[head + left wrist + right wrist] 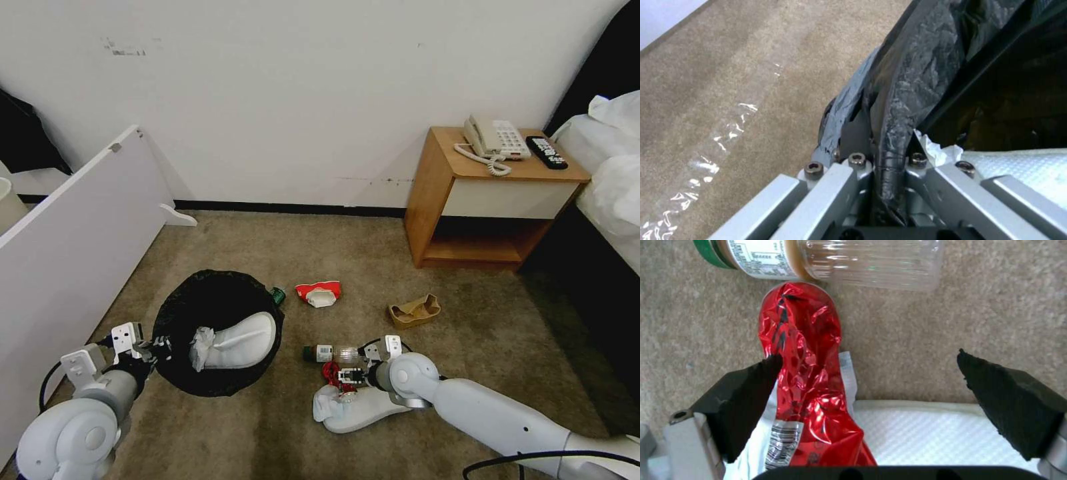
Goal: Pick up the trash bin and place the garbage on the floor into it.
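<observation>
The trash bin (181, 301), lined with a black bag, sits on the carpet floor (467, 333) at my left. A white slipper (243, 341) and crumpled tissue (200, 347) lie inside it. My left gripper (151, 347) is shut on the bin's bagged rim (889, 140). My right gripper (343, 381) hangs open just above a red foil wrapper (804, 373) that lies partly on a second white slipper (929, 436), one finger (751, 396) touching the wrapper. A clear bottle (840, 260) lies just beyond the wrapper. A red-and-white wrapper (319, 293) and a brown paper bag (415, 311) lie farther off.
A small green can (277, 295) lies against the bin's right side, toward the back. A white board (73, 220) leans along the left. A wooden nightstand (433, 193) with a phone and remote stands at the back right, and a bed (613, 180) lies beyond it.
</observation>
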